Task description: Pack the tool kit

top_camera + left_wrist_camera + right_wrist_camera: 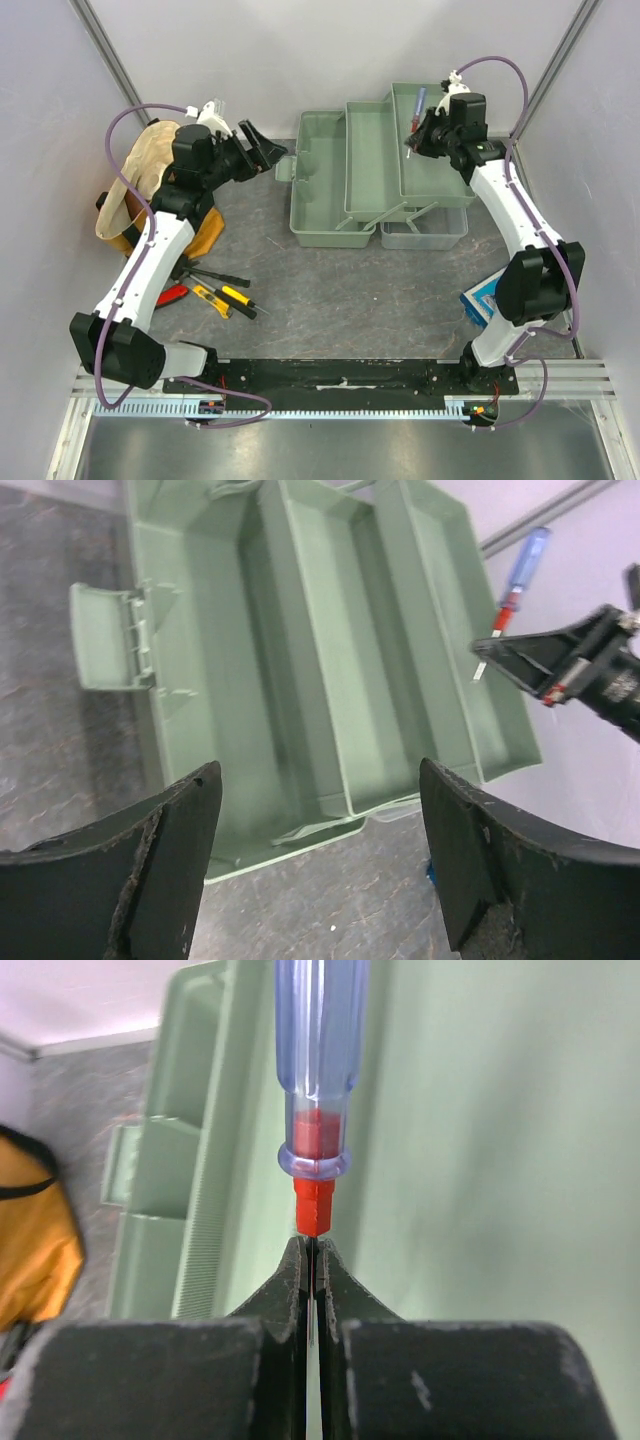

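Blue translucent plastic forms the handle of the screwdriver (318,1050), which the right tool (312,1260) pinches by its thin metal shaft, just below the red collar, with the jaws closed tight on it. It hangs over the far tray of the toolbox (380,170), whose pale-green fold-out trays stand spread open on the worktop (340,300). Judged from its build, the screwdriver is light and stiff, but a round steel shaft is slippery between flat pads and could pivot or slide; the fatter handle would give a surer hold.

The left tool (320,860) is spread wide and holds nothing, hovering near the toolbox's left end, beside the latch flap (108,638). The toolbox itself looks like thin, fairly rigid plastic, light when empty, so a push could shift it.

Still to pack, by the look of it, are the yellow-black hand tools (225,295) and a red-handled tool (173,294) lying on the worktop near the left arm; their shafts lie close together, so the handles seem the better place to grip.
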`<action>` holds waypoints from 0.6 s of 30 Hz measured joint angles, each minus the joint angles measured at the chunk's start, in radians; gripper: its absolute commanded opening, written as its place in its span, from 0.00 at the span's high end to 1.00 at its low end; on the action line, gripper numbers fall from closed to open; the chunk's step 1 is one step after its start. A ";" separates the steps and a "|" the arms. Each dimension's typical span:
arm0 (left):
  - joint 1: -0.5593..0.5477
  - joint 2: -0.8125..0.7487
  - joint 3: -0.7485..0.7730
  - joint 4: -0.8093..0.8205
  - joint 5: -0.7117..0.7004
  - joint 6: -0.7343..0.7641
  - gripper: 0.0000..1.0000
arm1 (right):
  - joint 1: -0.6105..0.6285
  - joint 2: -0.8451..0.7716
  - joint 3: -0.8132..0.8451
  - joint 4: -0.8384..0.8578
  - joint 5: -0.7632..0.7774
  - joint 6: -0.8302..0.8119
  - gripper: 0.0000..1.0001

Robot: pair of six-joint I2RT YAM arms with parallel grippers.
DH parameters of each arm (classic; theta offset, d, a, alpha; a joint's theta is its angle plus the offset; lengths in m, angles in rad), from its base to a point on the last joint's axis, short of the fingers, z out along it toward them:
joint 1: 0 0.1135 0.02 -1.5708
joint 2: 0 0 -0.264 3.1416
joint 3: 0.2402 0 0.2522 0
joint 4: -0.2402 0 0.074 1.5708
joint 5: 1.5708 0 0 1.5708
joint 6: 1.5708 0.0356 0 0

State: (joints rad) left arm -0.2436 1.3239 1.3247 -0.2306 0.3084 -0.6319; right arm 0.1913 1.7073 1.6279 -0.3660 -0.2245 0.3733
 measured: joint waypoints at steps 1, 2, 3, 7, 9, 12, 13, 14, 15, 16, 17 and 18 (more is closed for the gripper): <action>0.004 0.000 -0.002 -0.024 -0.020 0.004 0.17 | -0.017 -0.005 0.000 -0.020 0.035 -0.005 1.00; 0.008 0.000 -0.004 -0.045 -0.042 0.004 0.17 | -0.024 -0.009 0.000 -0.036 0.071 -0.011 1.00; 0.011 0.000 -0.007 -0.071 -0.070 0.002 0.17 | -0.024 -0.011 0.000 -0.054 0.105 -0.020 1.00; 0.020 -0.001 -0.036 -0.168 -0.202 -0.026 0.18 | -0.008 -0.012 0.008 -0.125 0.200 -0.051 1.00; 0.025 -0.001 -0.059 -0.225 -0.275 -0.047 0.19 | 0.000 -0.004 0.019 -0.170 0.249 -0.061 0.99; 0.032 0.004 -0.077 -0.322 -0.373 -0.087 0.19 | 0.002 0.013 0.034 -0.225 0.319 -0.070 0.91; 0.035 0.005 -0.090 -0.346 -0.408 -0.104 0.19 | 0.001 0.021 0.040 -0.245 0.346 -0.071 0.86; 0.036 0.003 -0.110 -0.367 -0.442 -0.120 0.19 | 0.001 0.027 0.044 -0.258 0.366 -0.072 0.82; 0.039 -0.001 -0.140 -0.383 -0.475 -0.137 0.19 | 0.001 0.032 0.046 -0.269 0.384 -0.070 0.76; 0.041 -0.003 -0.163 -0.401 -0.497 -0.150 0.19 | 0.001 0.037 0.049 -0.285 0.404 -0.071 0.70; 0.043 -0.007 -0.194 -0.419 -0.522 -0.166 0.19 | 0.001 0.041 0.053 -0.298 0.423 -0.071 0.63; 0.046 -0.013 -0.227 -0.438 -0.545 -0.180 0.19 | 0.001 0.043 0.056 -0.310 0.438 -0.071 0.57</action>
State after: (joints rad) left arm -0.1974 1.3113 1.0981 -0.6685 -0.2363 -0.8124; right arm 0.1925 1.7504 1.6836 -0.6758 0.2134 0.3027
